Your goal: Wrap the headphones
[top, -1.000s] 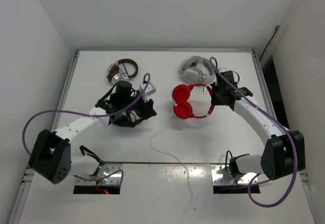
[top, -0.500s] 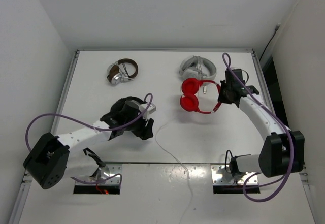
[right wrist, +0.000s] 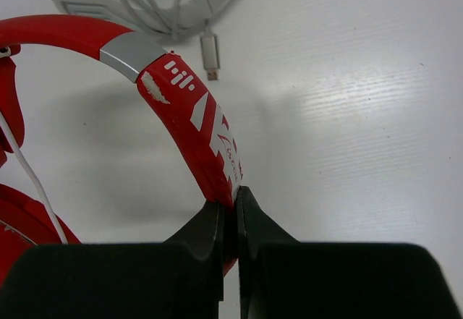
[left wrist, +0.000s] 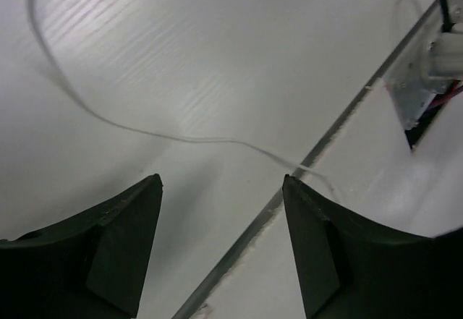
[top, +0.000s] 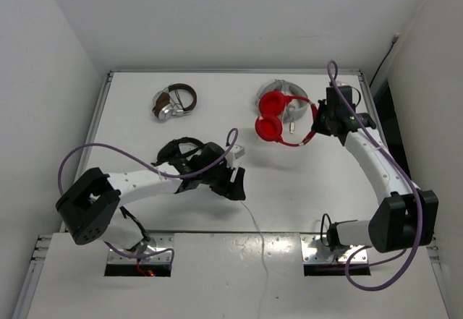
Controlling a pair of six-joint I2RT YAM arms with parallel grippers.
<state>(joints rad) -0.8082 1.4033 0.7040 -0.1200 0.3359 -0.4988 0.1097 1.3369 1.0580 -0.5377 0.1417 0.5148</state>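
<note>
**A:** What sort of place is it?

**B:** A flat white table point(top: 304, 181), closed in by plain white walls point(top: 217, 22) at the back and on both sides. A thin seam point(top: 289, 231) crosses it near the arm bases.

**A:** Where are the bright red over-ear headphones point(top: 278, 120)?

**B:** Far right, partly over the white-grey headphones point(top: 277, 86) in the top view. The earcups face left and the crown of the headband faces right, so the long axis runs roughly across the table. The right gripper point(right wrist: 231, 203) is pinched tight on the headband.

**A:** Is there room to move?

**B:** The middle is open. Brown-and-silver headphones point(top: 173, 102) lie far left. The left gripper point(left wrist: 221, 181) hovers with its jaws spread over the thin white cable point(left wrist: 181, 139), close to the seam.
</note>
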